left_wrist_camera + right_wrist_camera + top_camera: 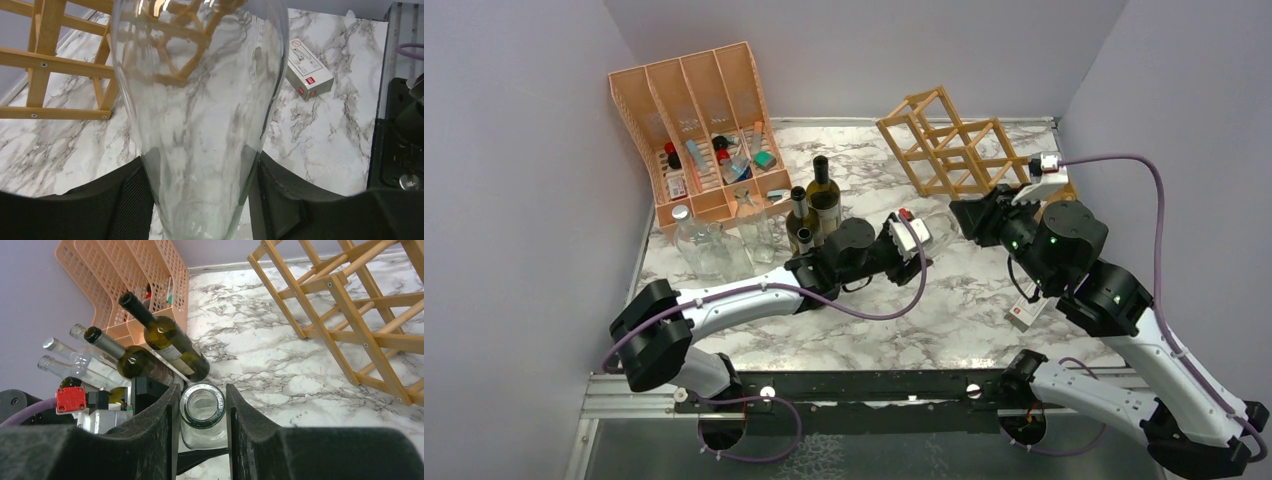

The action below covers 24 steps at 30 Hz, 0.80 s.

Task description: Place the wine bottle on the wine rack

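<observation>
A clear glass wine bottle [940, 230] is steeply tilted above the table's middle, held between both arms. In the left wrist view its wide body [200, 115] fills the frame, and my left gripper [200, 200] is shut on it with the pads [131, 200] pressed against both sides. My right gripper [202, 412] is shut on the bottle's neck just below the open mouth [202, 405]. From above, the left gripper [924, 236] and right gripper [964, 216] face each other. The light wooden wine rack [954, 145] stands at the back right, beyond the bottle, also in both wrist views [55, 65] [350, 305].
An orange-pink slotted organiser [699, 120] with small items stands at the back left. Three dark wine bottles [824, 195] and several clear bottles [714, 245] stand in front of it. A small white box [1027, 312] lies by the right arm.
</observation>
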### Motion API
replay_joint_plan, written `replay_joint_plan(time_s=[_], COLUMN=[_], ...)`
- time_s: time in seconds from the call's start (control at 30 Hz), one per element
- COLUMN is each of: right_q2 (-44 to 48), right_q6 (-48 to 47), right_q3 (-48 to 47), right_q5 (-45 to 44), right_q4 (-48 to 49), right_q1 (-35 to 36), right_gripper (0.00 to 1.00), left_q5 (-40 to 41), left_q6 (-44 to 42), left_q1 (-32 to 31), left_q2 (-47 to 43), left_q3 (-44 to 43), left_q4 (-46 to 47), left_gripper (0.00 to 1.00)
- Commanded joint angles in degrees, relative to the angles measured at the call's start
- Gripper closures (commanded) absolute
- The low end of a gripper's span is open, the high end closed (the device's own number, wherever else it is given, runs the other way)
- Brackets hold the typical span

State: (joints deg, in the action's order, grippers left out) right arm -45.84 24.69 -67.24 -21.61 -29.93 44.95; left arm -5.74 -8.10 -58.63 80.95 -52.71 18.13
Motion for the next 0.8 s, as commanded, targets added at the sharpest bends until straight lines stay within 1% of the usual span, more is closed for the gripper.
replay_joint_plan(time_s=[0.0, 0.03, 0.07, 0.1, 0.13, 0.17, 0.2, 0.23, 0.27, 0.47, 0.53, 0.67, 0.77], right_q2=[2.0, 2.0, 2.0, 2.1, 2.3, 2.6, 3.1, 3.9, 4.8, 5.2, 4.6, 1.7, -0.2], right_q6=[2.9, 3.1, 3.4, 3.8, 4.4, 4.9, 5.2, 5.3, 5.5, 5.0, 3.2, 1.0, 0.1], right_q3=[-3.5, -3.8, -4.2, -4.7, -5.0, -5.3, -5.6, -5.8, -6.2, -11.5, -12.3, -12.7, -11.3], right_q5=[1.4, 1.7, 1.9, 2.1, 1.8, 1.6, 1.3, 1.4, 1.4, 3.3, 4.0, 6.6, 9.3], right_q4=[1.1, -0.1, -1.5, -3.2, -5.2, -7.2, -8.9, -10.4, -12.3, -20.1, -21.4, -24.0, -24.3], right_q1=[0.4, 0.4, 0.4, 0.4, 0.4, 0.4, 0.4, 0.3, 0.3, 0.4, 0.4, 0.4, 0.4], right_gripper=[0.98, 0.92, 0.81, 0.68, 0.49, 0.38, 0.32, 0.29, 0.29, 0.29, 0.29, 0.28, 0.28], left_q5=[0.1, 0.5, 0.8, 0.8, 0.9, 0.9, 0.6, 0.2, -0.6, -4.6, -6.3, -8.6, -9.8], left_q6=[-3.0, -4.1, -5.7, -8.0, -10.4, -13.2, -16.4, -20.2, -25.2, -42.8, -47.4, -60.2, -67.2], left_q1=[0.2, 0.2, 0.2, 0.2, 0.2, 0.2, 0.2, 0.2, 0.2, 0.2, 0.2, 0.2, 0.1], left_q2=[1.9, 2.0, 2.0, 1.7, 1.4, 1.2, 0.9, 0.5, 0.4, -1.0, -1.7, -2.7, -3.2], left_q3=[-3.1, -3.7, -4.1, -4.5, -4.7, -5.0, -5.2, -5.3, -5.3, -5.5, -5.9, -6.2, -6.7], left_q4=[1.0, 1.0, 1.2, 1.3, 1.4, 1.7, 1.8, 1.8, 1.9, 1.8, 1.9, 1.9, 1.3], left_gripper=[0.99, 1.00, 1.00, 1.00, 1.00, 1.00, 1.00, 1.00, 1.00, 1.00, 1.00, 1.00, 1.00])
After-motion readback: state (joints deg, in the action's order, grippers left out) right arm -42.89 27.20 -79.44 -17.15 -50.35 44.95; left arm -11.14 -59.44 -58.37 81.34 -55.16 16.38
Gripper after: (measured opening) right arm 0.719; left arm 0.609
